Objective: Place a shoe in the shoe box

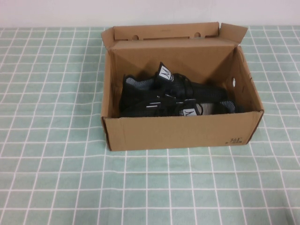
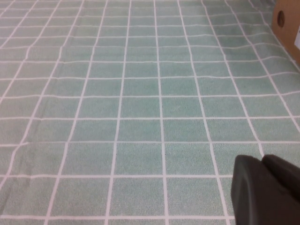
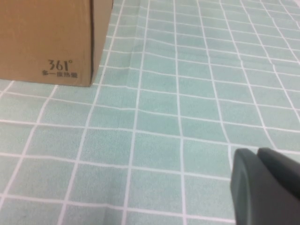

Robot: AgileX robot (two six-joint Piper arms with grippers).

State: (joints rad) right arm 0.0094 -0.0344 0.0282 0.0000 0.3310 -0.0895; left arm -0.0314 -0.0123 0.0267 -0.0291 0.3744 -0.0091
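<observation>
— Two black sneakers, is that right, both inside the one shoe box (image 1: 180, 132)?

— Yes, from the high view I count two white tongue tabs. One shoe (image 1: 154, 84) lies toward the box's back wall, the second shoe (image 1: 187, 105) just behind the front wall, and they touch in the middle. The flap lid (image 1: 166, 32) stands open behind the back wall, with two round holes in it. One more hole shows in the box's right wall.

— And room around the box?

— Green checked tablecloth (image 1: 56, 178) lies bare on every side of the box, widest to the left of it. Neither arm shows in that view.

— The left wrist view?

— One corner of the box with a single hole, far off. The left gripper (image 2: 265, 190) shows only as a dark tip over the cloth, well apart from the box. Whether it is released or clenched, I cannot tell.

— The right wrist view?

— One front corner of the box with its black print. The right gripper (image 3: 265, 185) hangs over the cloth, apart from that corner; its state I cannot tell either.
</observation>
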